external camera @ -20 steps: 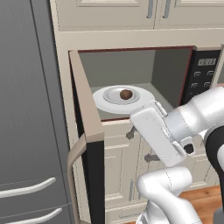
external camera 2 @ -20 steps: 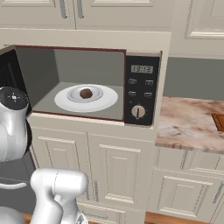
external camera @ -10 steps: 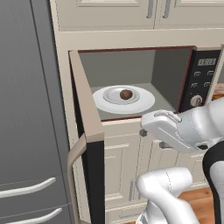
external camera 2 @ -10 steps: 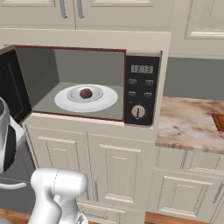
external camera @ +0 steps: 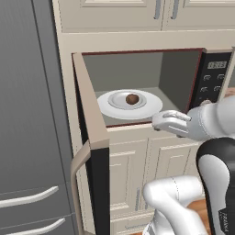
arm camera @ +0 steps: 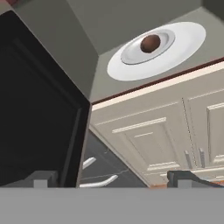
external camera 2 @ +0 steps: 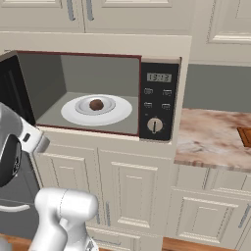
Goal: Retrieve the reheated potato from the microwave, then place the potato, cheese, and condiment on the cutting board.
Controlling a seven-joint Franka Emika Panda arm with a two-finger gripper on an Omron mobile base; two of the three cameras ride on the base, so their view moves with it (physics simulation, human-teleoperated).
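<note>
The microwave [external camera: 209, 82] stands open, its dark glass door [external camera: 94, 151] swung out to the left. Inside, the potato [external camera: 132, 98], a small brown lump, rests on a white plate [external camera: 149, 108]. My gripper [external camera: 158, 123] hovers just in front of the microwave's lower front edge, right of the plate and below the potato, open and holding nothing. In the hand view the potato [arm camera: 150, 43] lies up and ahead, with the fingertips [arm camera: 186, 178] wide apart. The cutting board [external camera 2: 244, 136] peeks in at the far right on the marble counter [external camera 2: 211, 137]. The cheese and condiment are out of view.
The open door [arm camera: 39, 109] stands close on the hand's left side. A grey fridge [external camera: 32, 114] with drawer handles is left of the microwave. Beige cabinet doors [external camera 2: 132, 191] run below the microwave, and wall cabinets [external camera: 137, 13] hang above it.
The arm has drawn back to the right and sunk lower in the right base view. The hand has levelled out before the microwave's lower edge. The jaws stayed open.
</note>
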